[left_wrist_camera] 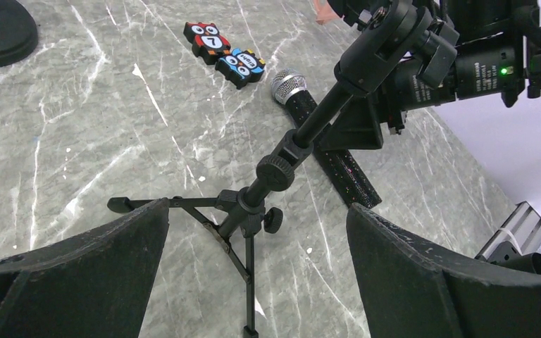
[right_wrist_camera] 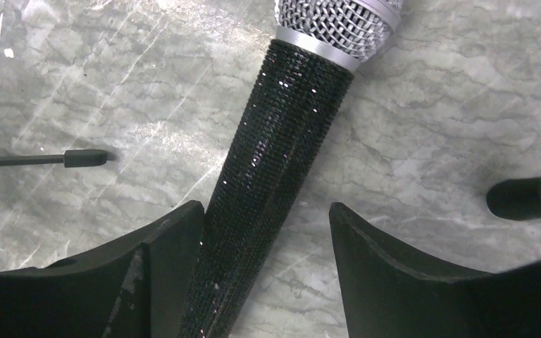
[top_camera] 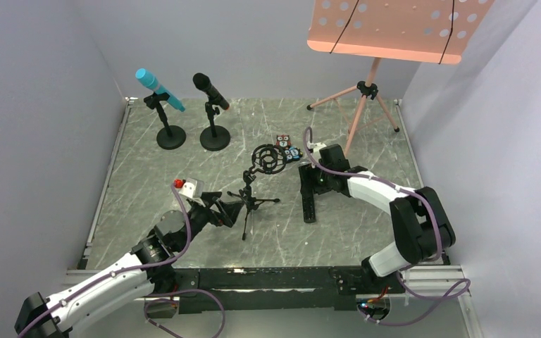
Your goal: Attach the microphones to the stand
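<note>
Just right of the desk's (top_camera: 366, 232) middle, the right jaws stand spread astride the black microphone with the silver mesh head (right_wrist_camera: 282, 134). One finger lies against its glittering body; the other stands clear of it, so nothing is pinched. The microphone lies flat on the marbled surface, its mesh head pointing away from the arms' bases. A rubber-tipped leg of the tripod stand (top_camera: 250, 201) ends close beside it.

Left of centre, the left jaws are spread wide and hold nothing. They face the tripod stand, whose legs and pole show between the fingers in the left wrist view. The stand's ring-shaped holder (top_camera: 268, 158) tilts toward the back, and nothing sits in it. Just behind it lie small owl-painted blocks (top_camera: 285, 148).

At the back left, the light blue microphone (top_camera: 158, 88) and the black microphone with the orange end (top_camera: 210, 90) each sit tilted in a clip on a round-based stand (top_camera: 171, 137), side by side. A pink music stand (top_camera: 394, 28) rises at the back right.
</note>
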{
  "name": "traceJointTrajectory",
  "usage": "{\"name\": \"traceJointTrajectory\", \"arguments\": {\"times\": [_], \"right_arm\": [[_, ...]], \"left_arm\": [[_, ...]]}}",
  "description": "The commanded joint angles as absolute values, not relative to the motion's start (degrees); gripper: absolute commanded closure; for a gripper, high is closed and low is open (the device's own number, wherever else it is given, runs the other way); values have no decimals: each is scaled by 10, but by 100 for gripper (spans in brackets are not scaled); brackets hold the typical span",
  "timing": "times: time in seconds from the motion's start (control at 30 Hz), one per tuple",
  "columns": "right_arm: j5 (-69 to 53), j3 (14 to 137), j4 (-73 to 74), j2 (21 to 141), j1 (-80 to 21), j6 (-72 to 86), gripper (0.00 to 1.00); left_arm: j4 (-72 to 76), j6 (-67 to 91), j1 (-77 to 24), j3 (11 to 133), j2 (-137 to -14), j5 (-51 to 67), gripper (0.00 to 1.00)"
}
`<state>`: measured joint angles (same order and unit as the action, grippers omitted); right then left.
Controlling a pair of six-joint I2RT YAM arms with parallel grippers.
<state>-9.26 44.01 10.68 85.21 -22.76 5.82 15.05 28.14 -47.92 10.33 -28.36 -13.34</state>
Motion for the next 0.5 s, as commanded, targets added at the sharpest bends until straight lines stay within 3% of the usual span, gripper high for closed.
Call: {"name": "traceJointTrajectory", "arguments": {"times": [0.0,0.13,0.27,0.47], "right_arm": [[-62,478,123,879,-237,49,33],[-58,481,128,885,-239,39,39],[-49,483,131,888,-245,33,40],[-21,496,146,917,-245,25,28]], "left_arm": [[164,286,-478,130,-278,-126,1],[168,296,-478,121,-270,-123,1],[166,303,-478,119,-266,-121,1],[154,302,-477,129,-258,-118,1]]}}
